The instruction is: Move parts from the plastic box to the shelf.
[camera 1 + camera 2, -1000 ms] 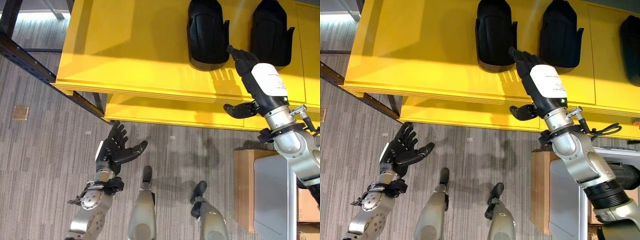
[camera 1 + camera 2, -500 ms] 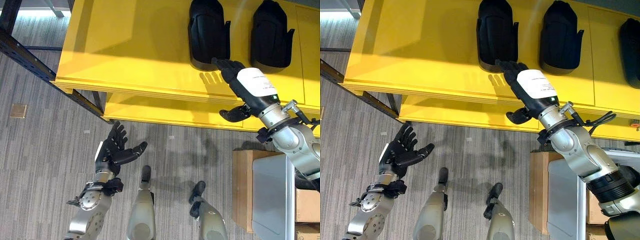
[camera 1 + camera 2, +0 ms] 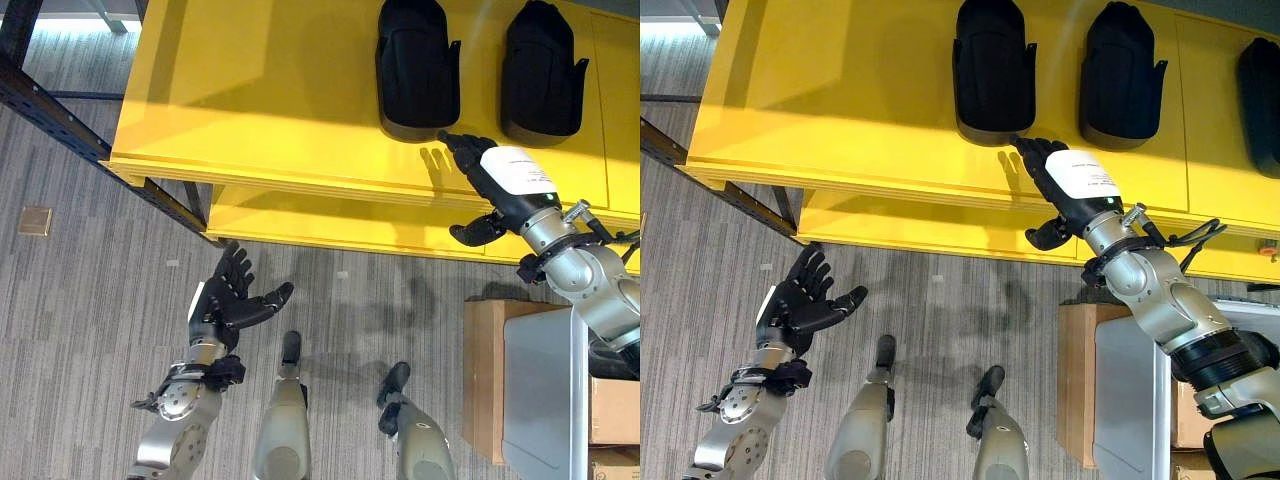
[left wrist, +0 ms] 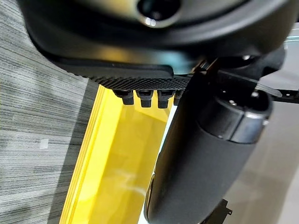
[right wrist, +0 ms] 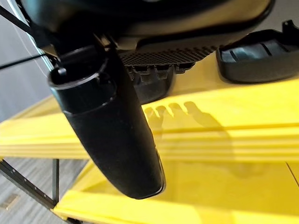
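Two black moulded parts (image 3: 417,65) (image 3: 543,65) lie side by side on the top of the yellow shelf (image 3: 270,90); a third part (image 3: 1262,90) lies further right. My right hand (image 3: 500,180) is open with straight fingers, hovering over the shelf's front edge just below the gap between the first two parts and holding nothing. In the right wrist view its thumb (image 5: 112,130) hangs over the shelf, with two parts (image 5: 261,53) beyond. My left hand (image 3: 232,298) is open and empty, palm inward, over the floor in front of the shelf.
A lower yellow tier (image 3: 300,225) juts out under the top one. A dark metal rack beam (image 3: 60,120) runs diagonally at the left. A cardboard box (image 3: 485,370) and a grey panel (image 3: 545,400) stand at the lower right. A small tan square (image 3: 35,220) lies on the carpet.
My right hand has drawn back and down from between the two parts to the shelf's front edge, staying open. The left hand has not moved.
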